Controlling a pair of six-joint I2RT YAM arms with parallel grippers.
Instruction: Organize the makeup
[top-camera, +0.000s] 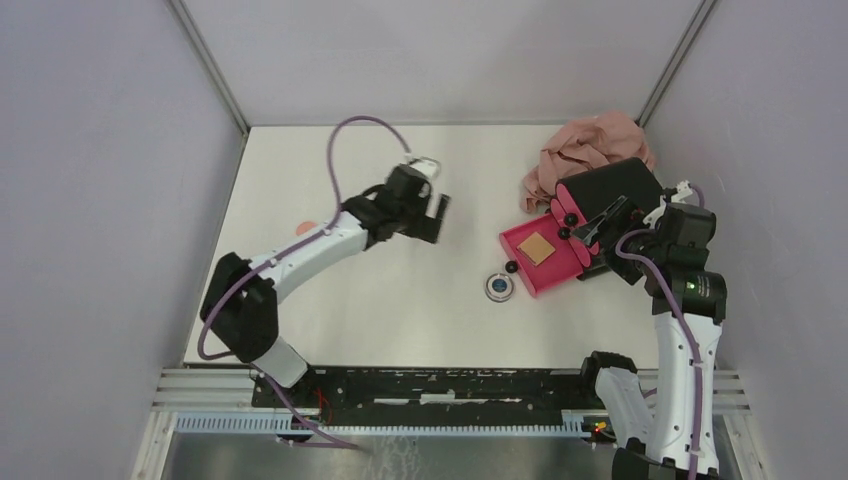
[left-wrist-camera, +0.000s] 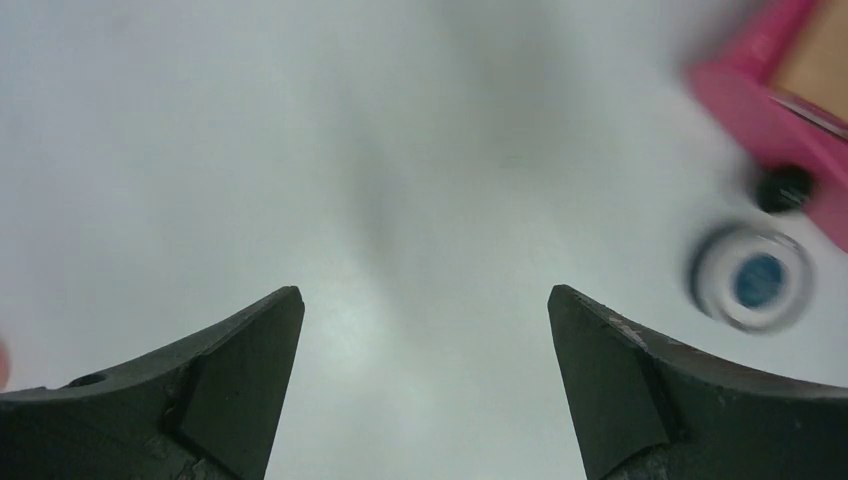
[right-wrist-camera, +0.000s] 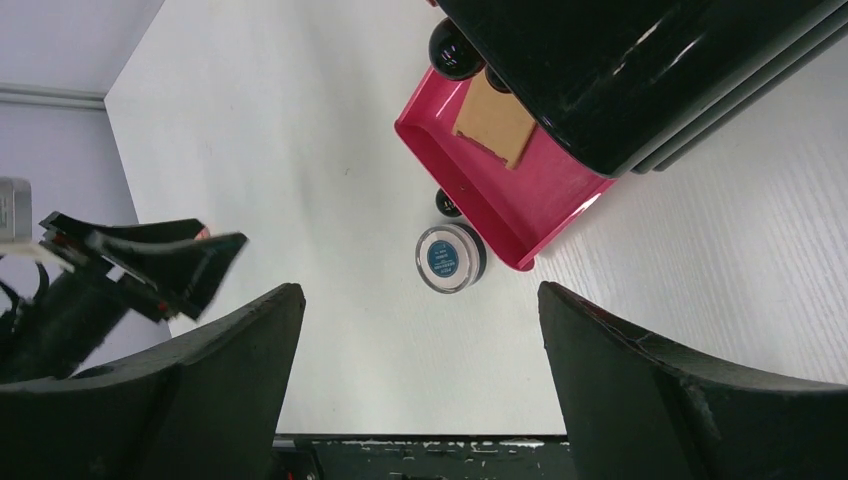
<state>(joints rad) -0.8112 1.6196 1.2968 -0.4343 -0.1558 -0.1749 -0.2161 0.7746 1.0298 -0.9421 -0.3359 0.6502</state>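
The round silver compact (top-camera: 499, 287) (left-wrist-camera: 752, 278) (right-wrist-camera: 450, 257) lies on the white table just left of the pulled-out magenta drawer (top-camera: 562, 272) (right-wrist-camera: 525, 205). A tan square pad (top-camera: 537, 249) (right-wrist-camera: 495, 122) lies inside that drawer. My left gripper (top-camera: 435, 215) (left-wrist-camera: 425, 300) hovers over bare table left of the compact, open, with nothing between its fingers. At the black box's front, above the drawer, my right gripper (top-camera: 598, 238) (right-wrist-camera: 420, 295) also stands open and holds nothing. A bit of the salmon puff (top-camera: 307, 226) peeks out beside the left arm.
The black box (top-camera: 612, 185) (right-wrist-camera: 620, 70) sits at the right, with the pinkish-beige cloth (top-camera: 590, 145) bunched behind it in the far right corner. A black knob (top-camera: 511, 267) (right-wrist-camera: 447, 203) on the drawer front is close to the compact. Grey walls enclose the table.
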